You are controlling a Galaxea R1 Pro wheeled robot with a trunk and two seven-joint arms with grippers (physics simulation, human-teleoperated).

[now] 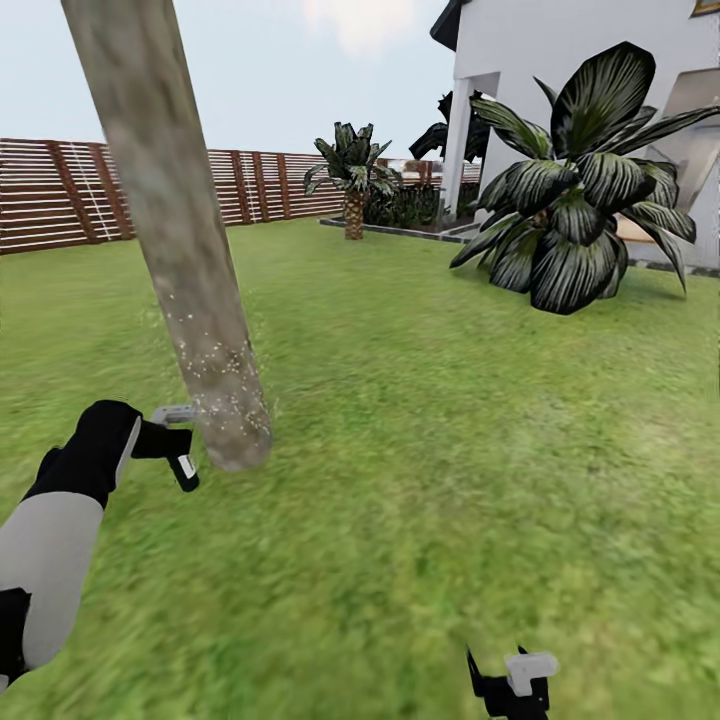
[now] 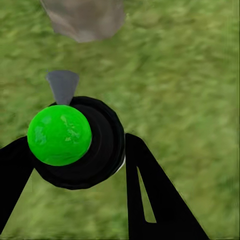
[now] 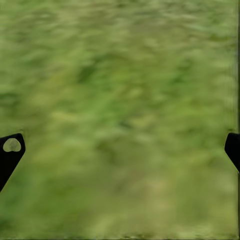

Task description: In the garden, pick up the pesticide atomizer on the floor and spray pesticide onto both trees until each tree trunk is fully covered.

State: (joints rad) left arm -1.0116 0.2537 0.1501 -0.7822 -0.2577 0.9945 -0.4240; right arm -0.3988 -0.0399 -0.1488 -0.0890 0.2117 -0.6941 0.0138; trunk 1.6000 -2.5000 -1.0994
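My left gripper [image 1: 165, 440] clamped the atomizer [image 1: 172, 415], speckling one trunk [image 1: 200, 330]'s base; its upper part remained bare.

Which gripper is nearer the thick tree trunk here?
Left. The left gripper holds the pesticide atomizer right beside the tree trunk near its base. The right gripper hangs open over the lawn, well away from it.

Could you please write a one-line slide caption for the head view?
Left pincer holds the pesticide atomizer against a leaning tree trunk speckled with pesticide, on the lawn.
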